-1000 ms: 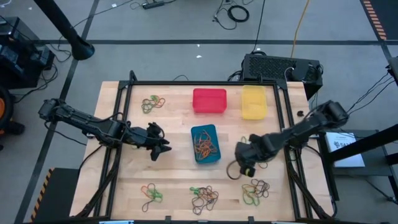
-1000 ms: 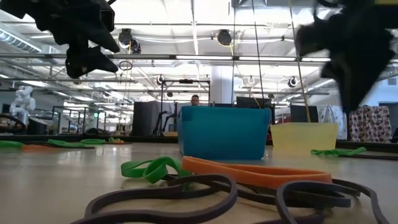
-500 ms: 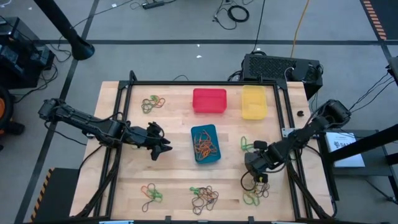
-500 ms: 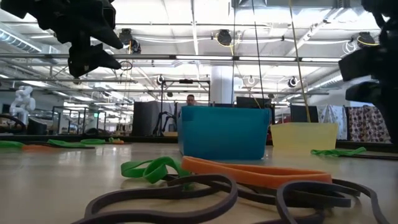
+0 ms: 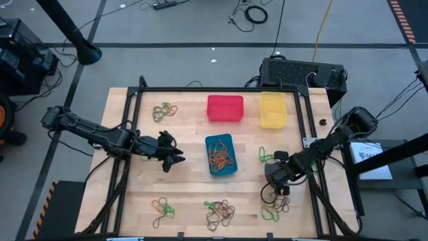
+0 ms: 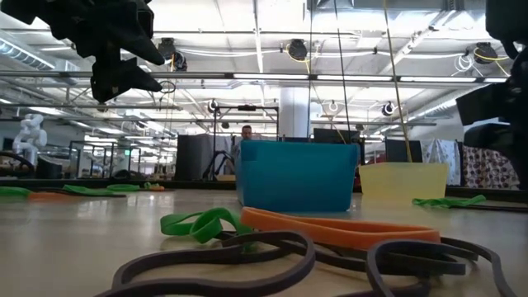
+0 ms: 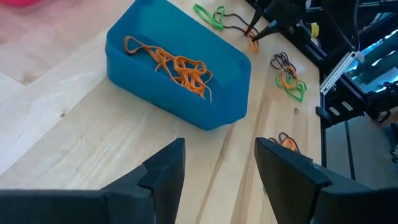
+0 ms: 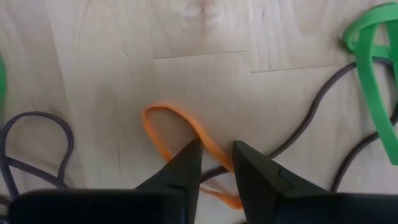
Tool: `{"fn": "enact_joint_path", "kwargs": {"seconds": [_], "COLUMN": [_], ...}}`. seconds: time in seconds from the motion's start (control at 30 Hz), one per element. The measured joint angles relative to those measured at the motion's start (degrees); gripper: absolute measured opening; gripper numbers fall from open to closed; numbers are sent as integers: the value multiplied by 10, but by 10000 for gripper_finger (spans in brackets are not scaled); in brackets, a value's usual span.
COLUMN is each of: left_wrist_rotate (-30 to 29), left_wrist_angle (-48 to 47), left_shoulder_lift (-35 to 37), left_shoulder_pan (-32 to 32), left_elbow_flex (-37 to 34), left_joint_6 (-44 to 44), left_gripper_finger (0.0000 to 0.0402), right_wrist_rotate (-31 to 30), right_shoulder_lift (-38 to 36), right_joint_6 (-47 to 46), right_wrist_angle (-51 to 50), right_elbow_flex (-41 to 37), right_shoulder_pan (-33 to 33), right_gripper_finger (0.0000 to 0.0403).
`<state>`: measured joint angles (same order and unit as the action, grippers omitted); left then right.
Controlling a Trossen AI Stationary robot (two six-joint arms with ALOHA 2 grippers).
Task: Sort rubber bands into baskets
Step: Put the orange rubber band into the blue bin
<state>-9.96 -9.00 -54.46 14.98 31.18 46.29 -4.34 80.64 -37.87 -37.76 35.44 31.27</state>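
Observation:
Three baskets stand on the table: red (image 5: 225, 108), yellow (image 5: 273, 109) and blue (image 5: 221, 154). The blue one holds several orange rubber bands (image 7: 180, 65). My right gripper (image 5: 277, 186) points down over the pile of bands (image 5: 274, 204) right of the blue basket. It is slightly open, its fingertips (image 8: 216, 155) on either side of one strand of an orange band (image 8: 180, 121) that lies flat on the wood. My left gripper (image 5: 172, 158) is open and empty above the table, left of the blue basket; it also shows in the left wrist view (image 7: 217, 163). My right gripper comes from above, with one fingertip (image 8: 189, 158) on each side of the orange band's strand (image 8: 214, 151). The band lies flat on the table. I cannot tell whether the fingertips touch it.
More band piles lie at the far left (image 5: 164, 111), near left (image 5: 162, 208), near middle and near right. Green bands (image 5: 265, 156) lie right of the blue basket. Dark and green bands (image 8: 367, 74) surround the orange one. A black frame (image 5: 221, 90) borders the table.
My right gripper has gone from beside the blue basket a little to the right and come down over the pile there. Most of the move came early, and it has barely shifted since. My left gripper has kept still.

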Motion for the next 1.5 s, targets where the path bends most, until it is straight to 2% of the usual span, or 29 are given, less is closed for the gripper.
{"fn": "enact_joint_path", "kwargs": {"seconds": [0.13,0.2,0.4,0.63,0.73,0.87,0.97,1.27,1.5], "left_wrist_rotate": [0,0,0,0,0,0,0,0,5], "left_wrist_angle": [0,0,-1,-5,-5,-5,-5,-5,-8], "left_shoulder_lift": [0,0,0,0,0,0,0,0,0], "left_shoulder_pan": [0,0,0,0,0,0,0,0,0], "left_elbow_flex": [0,0,0,0,0,0,0,0,0], "left_joint_6": [0,0,-2,-6,-6,-17,-17,-17,-17], "left_gripper_finger": [200,200,200,200,200,200,200,200,200], "right_wrist_rotate": [4,4,-9,-27,-62,-155,-194,-192,-124], "right_shoulder_lift": [0,1,3,3,3,2,5,68,115], "right_joint_6": [-1,-12,-39,-10,28,65,71,70,75], "right_wrist_angle": [7,7,3,-38,-35,-19,16,168,237], "right_elbow_flex": [0,4,44,153,201,252,275,280,280], "right_shoulder_pan": [0,0,-1,-10,-18,-39,-67,-157,-209], "right_gripper_finger": [25,7,2,1,1,1,1,0,10]}}
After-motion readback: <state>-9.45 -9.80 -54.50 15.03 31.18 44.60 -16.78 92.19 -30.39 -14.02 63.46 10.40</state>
